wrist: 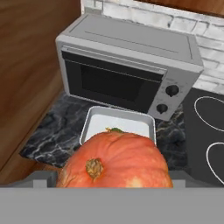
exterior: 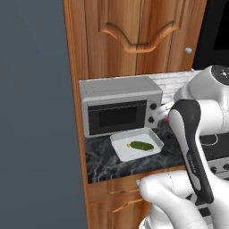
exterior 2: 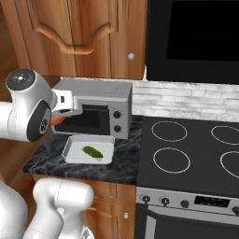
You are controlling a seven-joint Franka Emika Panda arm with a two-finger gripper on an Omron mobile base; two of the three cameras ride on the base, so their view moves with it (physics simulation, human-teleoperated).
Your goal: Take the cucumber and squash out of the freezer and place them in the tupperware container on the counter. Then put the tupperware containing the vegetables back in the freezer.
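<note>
A: We log the tupperware container (exterior: 135,144) on the counter (exterior: 100,163), directly in front of the microwave (exterior: 118,109). The cucumber (exterior: 142,145) lies inside it, toward the tray's 3 o'clock side in the left base view. In the right base view we see the same tray just below the microwave door, with the stovetop (exterior 2: 191,156) at its 3 o'clock.

B: And the squash?

A: In the hand view we record the squash (wrist: 116,159) large at 6 o'clock, stem end facing the camera, covering the near edge of the tray. In the right base view a sliver of orange shows at 9 o'clock of the microwave door, under the white hand.

B: Finger state?

A: The gripper (wrist: 114,175) has its jaws spread wide, and the squash sits between them; the fingertips themselves show at both sides of it, so we note a wide hold on the squash.

B: Height?

A: We see it above the counter, apart from the tray.
</note>
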